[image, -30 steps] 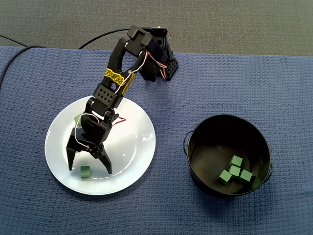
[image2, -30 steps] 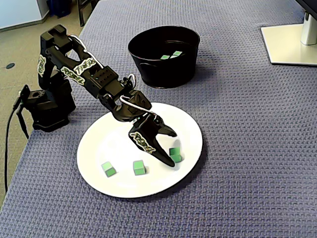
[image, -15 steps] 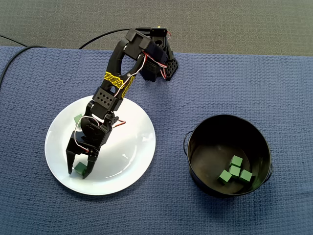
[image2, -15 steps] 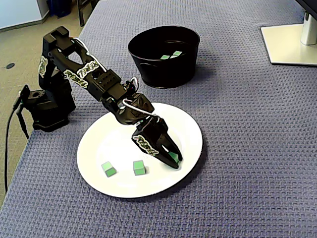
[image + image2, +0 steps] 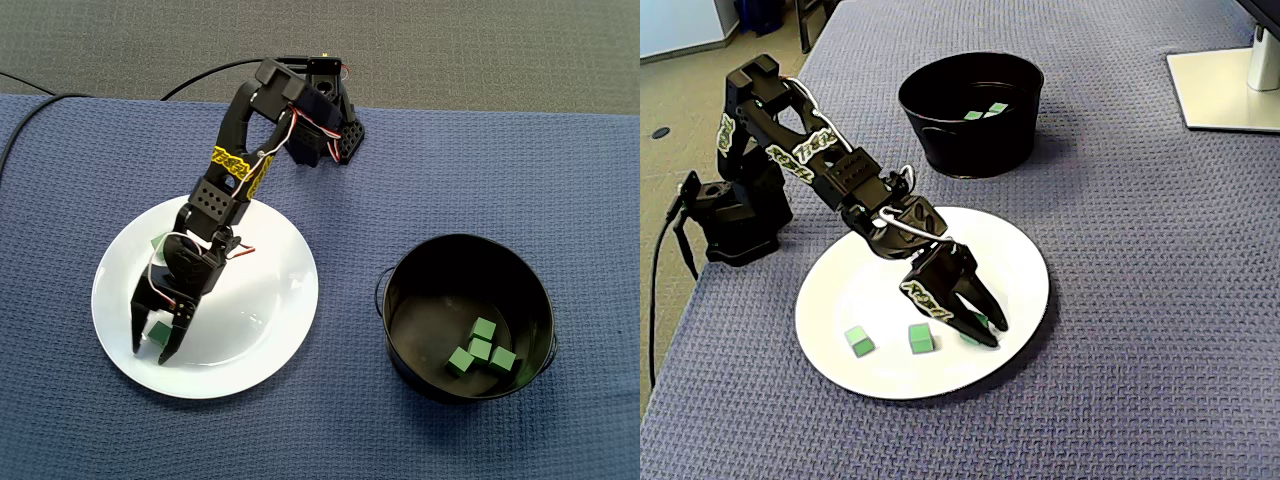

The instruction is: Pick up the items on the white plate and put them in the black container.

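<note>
Looking down in a fixed view, the gripper (image 5: 151, 351) sits low over the white plate (image 5: 270, 300), its fingers drawn in on a green cube (image 5: 158, 331) but not clasping it; a grip on two opposite flat faces would suit a block that is probably light and rigid but could skid on the glossy plate; four cubes (image 5: 480, 347) lie in the black container (image 5: 397, 300). Turning to the other fixed view from the side, the cube by the fingers looks barely clear of the plate, if at all, and two loose cubes (image 5: 921, 337), which the arm largely hides from above, lie just beside it
</note>
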`<act>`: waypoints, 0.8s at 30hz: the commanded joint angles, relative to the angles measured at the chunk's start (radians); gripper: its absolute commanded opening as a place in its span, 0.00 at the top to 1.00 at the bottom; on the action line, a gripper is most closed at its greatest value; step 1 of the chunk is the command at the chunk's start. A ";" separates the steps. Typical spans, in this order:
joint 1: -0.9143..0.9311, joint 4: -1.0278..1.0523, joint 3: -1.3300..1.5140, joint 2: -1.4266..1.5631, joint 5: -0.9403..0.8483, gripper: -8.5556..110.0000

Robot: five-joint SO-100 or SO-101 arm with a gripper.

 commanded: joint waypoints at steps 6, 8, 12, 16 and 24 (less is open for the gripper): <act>0.046 0.051 0.021 0.163 0.112 0.71; 0.054 0.058 0.029 0.172 0.112 0.69; 0.069 0.064 0.058 0.196 0.117 0.68; 0.078 0.064 0.067 0.206 0.129 0.68; 0.078 0.028 0.150 0.210 0.133 0.70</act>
